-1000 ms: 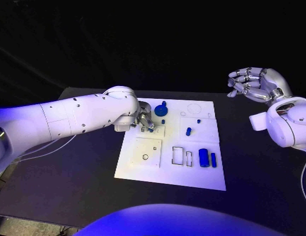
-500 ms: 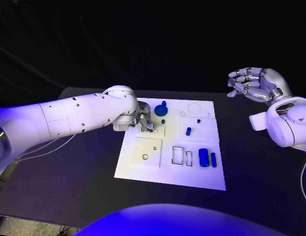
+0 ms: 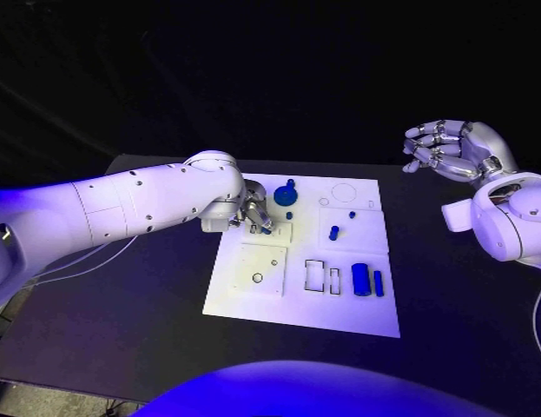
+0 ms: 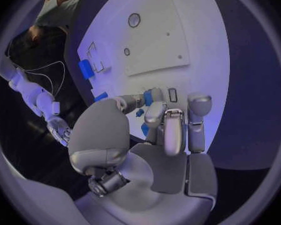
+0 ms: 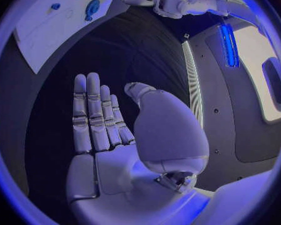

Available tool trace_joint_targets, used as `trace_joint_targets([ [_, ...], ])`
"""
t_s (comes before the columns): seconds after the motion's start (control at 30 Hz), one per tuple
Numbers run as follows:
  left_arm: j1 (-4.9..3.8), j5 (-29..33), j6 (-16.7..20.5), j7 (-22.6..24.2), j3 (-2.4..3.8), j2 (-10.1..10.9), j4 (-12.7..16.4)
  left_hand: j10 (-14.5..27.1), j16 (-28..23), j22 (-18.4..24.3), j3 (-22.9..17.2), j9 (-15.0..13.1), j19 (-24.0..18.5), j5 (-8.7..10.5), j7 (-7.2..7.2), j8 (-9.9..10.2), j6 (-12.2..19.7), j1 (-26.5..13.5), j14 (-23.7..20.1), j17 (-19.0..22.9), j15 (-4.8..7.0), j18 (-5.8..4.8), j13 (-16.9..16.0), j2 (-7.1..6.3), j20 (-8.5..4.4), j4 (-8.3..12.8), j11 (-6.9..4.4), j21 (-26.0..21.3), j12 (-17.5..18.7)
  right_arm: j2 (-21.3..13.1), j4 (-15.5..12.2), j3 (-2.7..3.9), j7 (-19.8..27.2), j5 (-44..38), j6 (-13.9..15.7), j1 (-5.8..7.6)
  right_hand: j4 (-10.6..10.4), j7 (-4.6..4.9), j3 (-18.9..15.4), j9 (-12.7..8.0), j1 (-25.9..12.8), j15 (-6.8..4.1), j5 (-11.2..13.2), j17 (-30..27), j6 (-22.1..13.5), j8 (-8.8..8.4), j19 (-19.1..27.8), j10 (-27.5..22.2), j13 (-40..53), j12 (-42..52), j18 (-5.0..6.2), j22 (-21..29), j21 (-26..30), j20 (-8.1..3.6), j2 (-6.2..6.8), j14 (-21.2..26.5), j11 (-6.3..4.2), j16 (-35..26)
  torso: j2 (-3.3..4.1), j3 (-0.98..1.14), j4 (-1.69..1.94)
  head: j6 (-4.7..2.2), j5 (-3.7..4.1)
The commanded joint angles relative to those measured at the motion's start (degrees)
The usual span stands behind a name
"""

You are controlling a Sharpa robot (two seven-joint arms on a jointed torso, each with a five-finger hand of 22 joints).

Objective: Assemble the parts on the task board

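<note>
White task board was seen at the desk's middle, blue parts lying on it. A small blue part was pinched by the left hand near the board's far-left corner. The right hand was held empty, fingers apart, off the desk's far-right corner.

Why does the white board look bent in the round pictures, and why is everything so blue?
Left wrist view: the fisheye lens bows the task board and its straight edges. Right wrist view: same bending, with a bright blue glare strip. Head view: blue-violet light tints the board and both arms; the background stays black.
</note>
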State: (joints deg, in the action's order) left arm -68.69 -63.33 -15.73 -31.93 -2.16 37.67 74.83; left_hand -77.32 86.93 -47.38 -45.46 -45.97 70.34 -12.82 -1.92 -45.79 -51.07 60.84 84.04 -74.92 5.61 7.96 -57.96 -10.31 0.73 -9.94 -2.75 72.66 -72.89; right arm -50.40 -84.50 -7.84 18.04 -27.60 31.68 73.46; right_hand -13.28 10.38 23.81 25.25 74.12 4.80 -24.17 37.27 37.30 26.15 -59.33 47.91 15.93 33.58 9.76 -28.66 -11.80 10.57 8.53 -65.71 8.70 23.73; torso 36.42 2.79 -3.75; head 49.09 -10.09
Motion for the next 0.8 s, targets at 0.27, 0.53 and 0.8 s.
trace_joint_targets([
  [0.27, -0.06, 2.97, -2.17, -1.58, -0.11, -0.88, -1.40, -0.23, 0.28, 0.14, -5.82, -0.01, 0.26, -0.11, 0.52, -0.18, -0.39, 2.61, 4.33, -8.59, 0.09, -0.44, 0.25, 2.39, 0.06, 5.55, 0.10, 0.16, -0.16, 0.02, -0.04, 0.01, 0.44, -0.33, -0.36, -0.03, 0.03, 2.90, 0.44, -0.05, -0.39, -0.01, -0.25, 0.05, 0.02, 0.18, -0.31, -0.23, -0.05, 0.34, 0.57, 0.05, 0.20, 0.24, -0.04, -0.53, 0.25, -0.12, 0.03, 0.05, 0.03, -0.04, 0.09],
  [0.53, -0.30, 4.37, -2.97, -2.99, -0.15, -1.68, -2.65, -0.45, 0.27, 0.24, -5.20, -0.07, 0.16, 0.15, 0.49, -0.19, -0.74, 1.24, 4.33, -8.59, 0.01, -0.43, -0.24, 2.34, 0.12, 4.44, 0.18, 0.08, -0.38, 0.01, -0.09, 0.01, 0.40, -0.33, -0.35, -0.03, 0.12, 2.90, 0.47, -0.10, -0.39, -0.02, -0.27, 0.12, 0.02, 0.20, -0.34, -0.24, -0.20, 0.40, 0.57, 0.13, 0.23, 0.24, -0.02, -0.57, 0.25, -0.23, 0.02, 0.02, -0.02, 0.07, 0.13],
  [0.8, -0.35, 4.74, -3.81, -3.41, -0.42, -2.16, -3.24, -0.50, 0.27, 0.19, -3.82, -0.12, 0.15, 0.28, 0.63, -0.15, -0.98, 0.01, 4.33, -8.61, 0.05, -0.43, -0.32, 1.94, 0.12, 3.41, 0.10, 0.04, -0.37, 0.00, -0.11, 0.01, 0.38, -0.33, -0.35, -0.03, 0.12, 2.90, 0.47, -0.10, -0.39, -0.02, -0.27, 0.12, 0.02, 0.20, -0.34, -0.24, -0.20, 0.40, 0.57, 0.13, 0.23, 0.24, -0.02, -0.57, 0.25, -0.23, 0.01, 0.00, 0.02, 0.10, 0.21],
])
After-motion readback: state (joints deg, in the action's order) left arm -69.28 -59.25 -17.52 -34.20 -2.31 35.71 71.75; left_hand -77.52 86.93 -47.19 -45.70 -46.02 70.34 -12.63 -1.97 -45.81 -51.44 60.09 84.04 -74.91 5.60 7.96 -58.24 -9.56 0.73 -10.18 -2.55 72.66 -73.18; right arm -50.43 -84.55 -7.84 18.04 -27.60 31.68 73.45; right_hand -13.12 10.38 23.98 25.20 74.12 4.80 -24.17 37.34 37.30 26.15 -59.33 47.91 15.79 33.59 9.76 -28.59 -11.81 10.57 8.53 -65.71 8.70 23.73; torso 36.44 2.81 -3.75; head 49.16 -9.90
